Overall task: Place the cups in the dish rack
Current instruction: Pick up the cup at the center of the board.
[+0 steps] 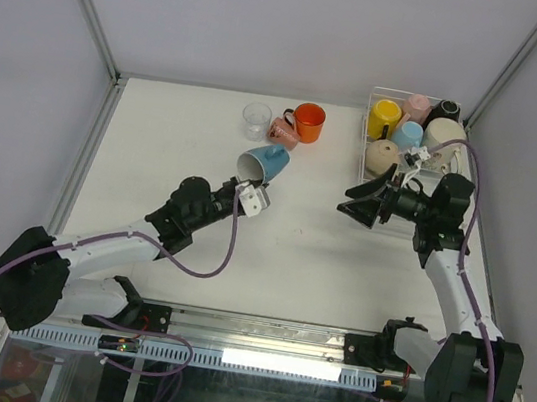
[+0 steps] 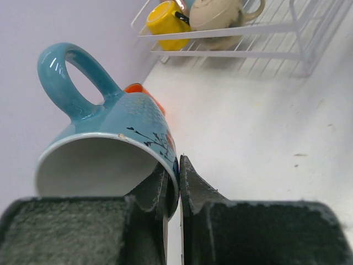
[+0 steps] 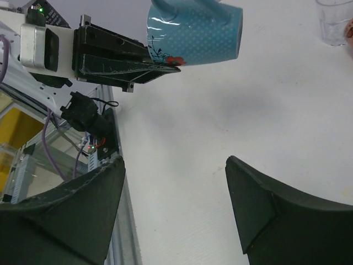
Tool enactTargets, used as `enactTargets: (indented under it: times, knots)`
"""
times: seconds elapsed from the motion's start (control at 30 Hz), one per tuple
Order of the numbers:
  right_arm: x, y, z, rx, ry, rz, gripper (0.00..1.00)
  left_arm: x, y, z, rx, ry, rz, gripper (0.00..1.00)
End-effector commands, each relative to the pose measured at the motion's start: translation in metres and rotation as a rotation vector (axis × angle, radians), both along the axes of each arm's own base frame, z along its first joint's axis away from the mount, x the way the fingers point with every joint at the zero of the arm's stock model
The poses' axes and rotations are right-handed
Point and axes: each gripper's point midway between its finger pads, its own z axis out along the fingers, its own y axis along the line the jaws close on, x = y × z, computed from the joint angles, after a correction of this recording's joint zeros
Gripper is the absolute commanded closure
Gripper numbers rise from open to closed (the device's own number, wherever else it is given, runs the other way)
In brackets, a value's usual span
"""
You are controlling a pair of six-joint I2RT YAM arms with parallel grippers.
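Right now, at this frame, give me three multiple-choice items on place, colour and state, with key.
1. Where is the clear tumbler? A in the dish rack; B on the table, beside the pink mug; C held in a gripper.
2. What colour is the held mug in the left gripper? A yellow; B orange; C blue.
3. How is the right gripper? A open, empty; B shut on a mug; C shut, empty.
Key: B, it stands on the table by the pink mug; C, both wrist views show blue glaze; A, its jaws stand wide apart, nothing between.
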Motion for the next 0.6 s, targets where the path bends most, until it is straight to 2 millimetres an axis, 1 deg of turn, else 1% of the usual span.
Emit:
enactTargets:
  times: [0.0,0.07,0.17,0.27,0.33,0.43,0.57]
  knots:
    - [-0.010,0.014,0.016,0.058,0.019,0.074,0.23,0.008,0.013,0.071,0.159,-0.348,0.095,1.00]
    - [-0.010,0.019,0.014,0.065,0.060,0.080,0.23,0.007,0.020,0.070,0.244,-0.391,0.133,1.00]
    - [-0.010,0.026,0.010,0.077,0.130,0.095,0.23,0.001,0.032,0.070,0.322,-0.453,0.182,1.00]
    - [-0.012,0.035,0.005,0.090,0.211,0.123,0.23,-0.009,0.041,0.060,0.392,-0.503,0.217,1.00]
    - [-0.013,0.041,0.002,0.096,0.248,0.137,0.23,-0.016,0.044,0.050,0.468,-0.555,0.231,1.00]
    - [-0.016,0.050,-0.001,0.104,0.293,0.157,0.23,-0.025,0.044,0.041,0.557,-0.632,0.260,1.00]
    - [-0.020,0.060,-0.004,0.120,0.368,0.189,0.23,-0.029,0.043,0.026,0.658,-0.678,0.273,1.00]
